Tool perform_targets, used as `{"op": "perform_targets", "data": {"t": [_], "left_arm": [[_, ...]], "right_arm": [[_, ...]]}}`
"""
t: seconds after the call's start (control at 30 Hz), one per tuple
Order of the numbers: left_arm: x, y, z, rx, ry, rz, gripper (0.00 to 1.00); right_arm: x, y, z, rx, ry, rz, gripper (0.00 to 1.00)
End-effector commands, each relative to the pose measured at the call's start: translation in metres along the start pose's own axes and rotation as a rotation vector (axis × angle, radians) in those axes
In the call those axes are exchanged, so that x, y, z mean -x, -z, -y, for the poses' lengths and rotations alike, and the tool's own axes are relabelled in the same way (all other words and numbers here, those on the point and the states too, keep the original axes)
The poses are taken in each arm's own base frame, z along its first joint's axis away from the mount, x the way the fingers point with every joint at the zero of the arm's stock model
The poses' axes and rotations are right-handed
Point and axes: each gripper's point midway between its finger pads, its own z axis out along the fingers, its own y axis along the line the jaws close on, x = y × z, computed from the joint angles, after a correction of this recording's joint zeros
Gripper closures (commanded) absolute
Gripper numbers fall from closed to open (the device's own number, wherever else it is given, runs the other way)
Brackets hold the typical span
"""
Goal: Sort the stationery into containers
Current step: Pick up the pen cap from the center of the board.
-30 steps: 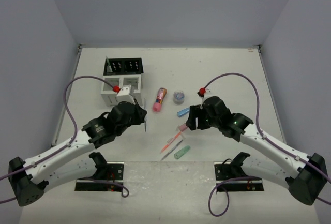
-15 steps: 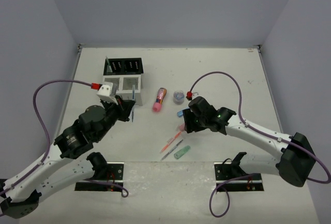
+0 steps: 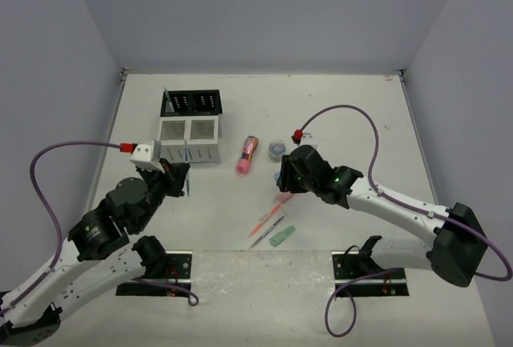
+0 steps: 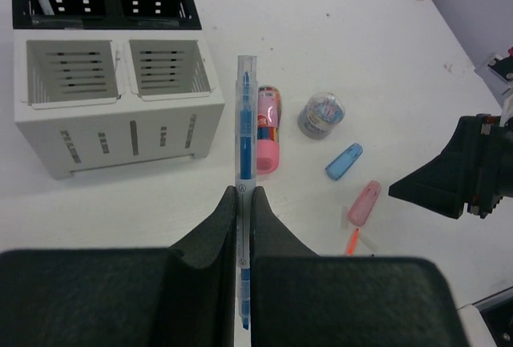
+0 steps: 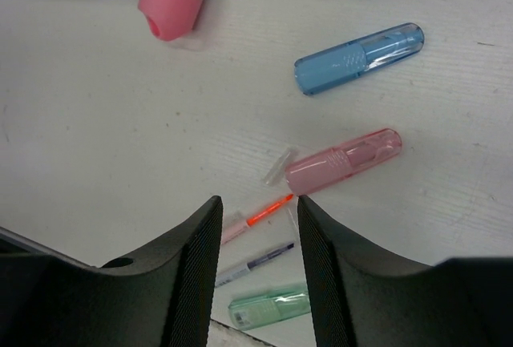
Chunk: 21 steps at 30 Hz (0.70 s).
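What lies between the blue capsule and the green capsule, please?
The pink capsule lies between the blue capsule and green capsule, shown in the right wrist view.

Clear blue pen (image 4: 245, 123) held near the white slatted organiser (image 4: 120, 135); pink capsule (image 5: 345, 161) lies flat.

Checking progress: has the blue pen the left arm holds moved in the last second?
Yes. The blue pen has shifted left: from past the white box's right corner to in front of its middle.
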Motion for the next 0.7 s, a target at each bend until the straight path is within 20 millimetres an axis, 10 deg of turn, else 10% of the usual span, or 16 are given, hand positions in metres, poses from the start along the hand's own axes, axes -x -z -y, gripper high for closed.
{"op": "perform_targets", "data": {"t": [0.0, 0.67], "left_arm": [[0.000, 0.005, -0.014, 0.039, 0.008, 0.034, 1.00], [-0.004, 0.002, -0.014, 0.042, -0.012, 0.028, 1.00]], "right_arm": [[0.015, -0.008, -0.018, 0.053, 0.029, 0.062, 0.55], [-0.018, 0.001, 0.012, 0.008, 0.711, -0.211, 0.60]]}}
